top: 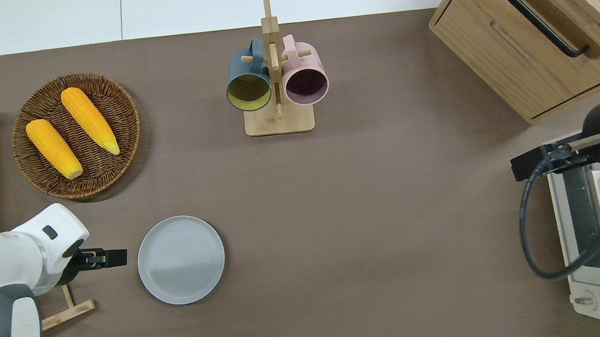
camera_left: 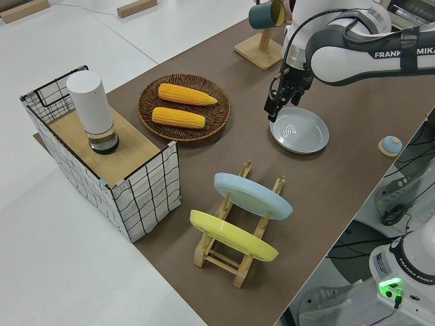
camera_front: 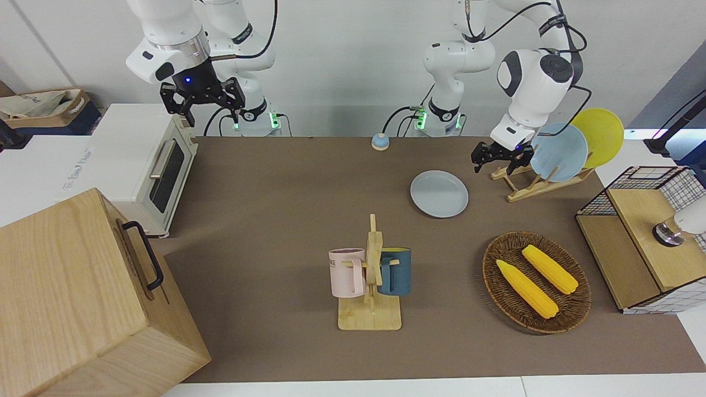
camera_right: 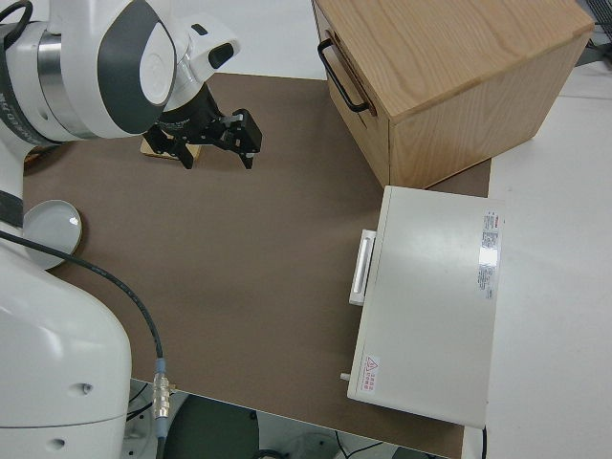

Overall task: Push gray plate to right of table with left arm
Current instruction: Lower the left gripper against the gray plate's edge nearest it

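Left hand (top: 118, 257) low just beside the gray plate (top: 181, 259), at the rim toward the left arm's end of the surface (top: 374, 228); fingers wide open. Plate flat, near the dish rack (camera_front: 524, 179). Likely stiff, light, slippery: best pushed low on the rim.

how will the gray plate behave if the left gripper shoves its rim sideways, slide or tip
The gray plate lies flat on the table, so it will probably slide rather than tip. Its low round rim could let it spin off an off-centre push from the left gripper. It looks rigid, so it shouldn't flex.
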You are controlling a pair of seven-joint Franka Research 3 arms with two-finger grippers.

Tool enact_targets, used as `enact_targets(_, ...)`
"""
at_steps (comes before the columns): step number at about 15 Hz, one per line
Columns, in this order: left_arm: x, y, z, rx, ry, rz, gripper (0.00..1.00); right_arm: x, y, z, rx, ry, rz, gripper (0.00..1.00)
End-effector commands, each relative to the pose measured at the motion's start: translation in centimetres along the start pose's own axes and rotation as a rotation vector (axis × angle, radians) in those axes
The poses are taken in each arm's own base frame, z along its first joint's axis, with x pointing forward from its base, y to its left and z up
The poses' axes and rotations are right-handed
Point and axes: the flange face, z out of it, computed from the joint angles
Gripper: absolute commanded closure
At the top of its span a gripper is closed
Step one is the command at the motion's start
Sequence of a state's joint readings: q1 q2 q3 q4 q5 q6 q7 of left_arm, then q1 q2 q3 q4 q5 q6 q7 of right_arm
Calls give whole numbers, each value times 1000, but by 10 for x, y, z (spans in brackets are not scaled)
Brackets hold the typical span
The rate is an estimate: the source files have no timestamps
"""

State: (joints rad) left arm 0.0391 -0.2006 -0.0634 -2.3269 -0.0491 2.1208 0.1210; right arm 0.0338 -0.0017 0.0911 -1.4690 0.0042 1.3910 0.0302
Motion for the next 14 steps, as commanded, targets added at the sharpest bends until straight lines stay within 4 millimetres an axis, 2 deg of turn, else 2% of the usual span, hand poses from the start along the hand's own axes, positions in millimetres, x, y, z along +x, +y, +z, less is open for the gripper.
enact_targets(1,-28,17,38,2,55,-52,7,-4,3,-3,8,-5,4,17)
enact_targets(2,-32,23,48,4,62,-67,7,-4,3,-3,8,-5,3,17)
enact_targets(8,-40,21,80,7,76,-80,7,-4,2,-3,9,-5,2,17)
enact_targets(14,-37,21,109,4,61,-83,11,-4,2,-3,7,-4,1,17)
